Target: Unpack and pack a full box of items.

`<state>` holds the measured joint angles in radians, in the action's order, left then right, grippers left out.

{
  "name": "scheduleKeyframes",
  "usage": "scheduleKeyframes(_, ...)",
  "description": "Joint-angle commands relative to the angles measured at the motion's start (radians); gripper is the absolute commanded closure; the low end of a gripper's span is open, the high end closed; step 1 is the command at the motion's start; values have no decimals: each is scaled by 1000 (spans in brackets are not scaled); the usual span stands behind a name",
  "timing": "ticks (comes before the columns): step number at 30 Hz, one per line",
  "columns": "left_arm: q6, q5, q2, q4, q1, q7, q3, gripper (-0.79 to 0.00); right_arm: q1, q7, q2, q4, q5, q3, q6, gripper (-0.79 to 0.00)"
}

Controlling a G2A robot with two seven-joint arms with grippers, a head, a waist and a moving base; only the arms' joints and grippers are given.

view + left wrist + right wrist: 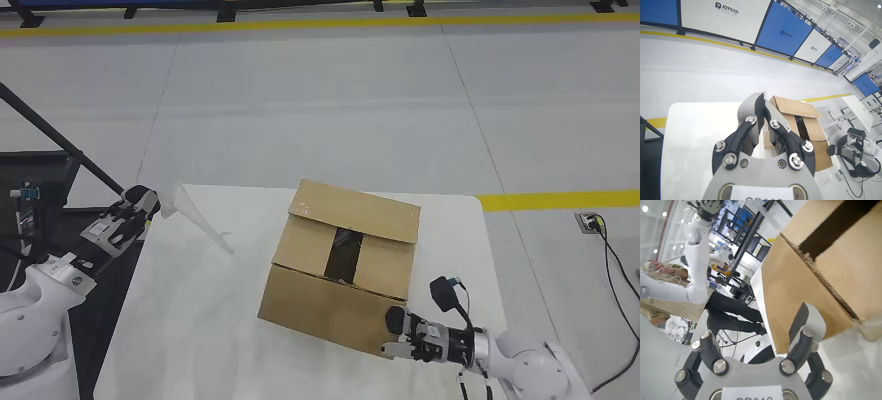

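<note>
The white table (190, 330) carries the cardboard box (340, 290) between its middle and its right edge, top flaps nearly closed with a dark gap between them. The right gripper (392, 335) is spread wide at the box's near right corner, one finger (800, 321) against the box wall. At the far left corner, the left gripper (762, 98) pinches a pale strip (200, 218).

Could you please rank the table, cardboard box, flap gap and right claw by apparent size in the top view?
1. table
2. cardboard box
3. right claw
4. flap gap
</note>
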<state>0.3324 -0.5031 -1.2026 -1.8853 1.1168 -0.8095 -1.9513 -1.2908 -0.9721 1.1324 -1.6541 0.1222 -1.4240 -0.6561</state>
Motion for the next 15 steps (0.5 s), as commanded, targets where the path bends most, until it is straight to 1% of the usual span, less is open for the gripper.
scheduleKeyframes(1, 0, 0, 0, 0, 0, 0, 0, 0, 12, 54, 3, 15, 45, 17, 56, -785)
scheduleKeyframes(3, 0, 0, 0, 0, 0, 0, 0, 0, 25, 78, 6, 28, 73, 42, 85, -785)
scheduleKeyframes(6, 0, 0, 0, 0, 0, 0, 0, 0, 35, 79, 5, 40, 67, 61, 69, -785)
scheduleKeyframes(10, 0, 0, 0, 0, 0, 0, 0, 0, 13, -1, -7, -7, -44, 55, -33, -785)
scheduleKeyframes(12, 0, 0, 0, 0, 0, 0, 0, 0, 5, -44, -16, -40, -99, 34, -44, -785)
scheduleKeyframes(15, 0, 0, 0, 0, 0, 0, 0, 0, 0, -71, -25, -92, -137, 9, -19, -785)
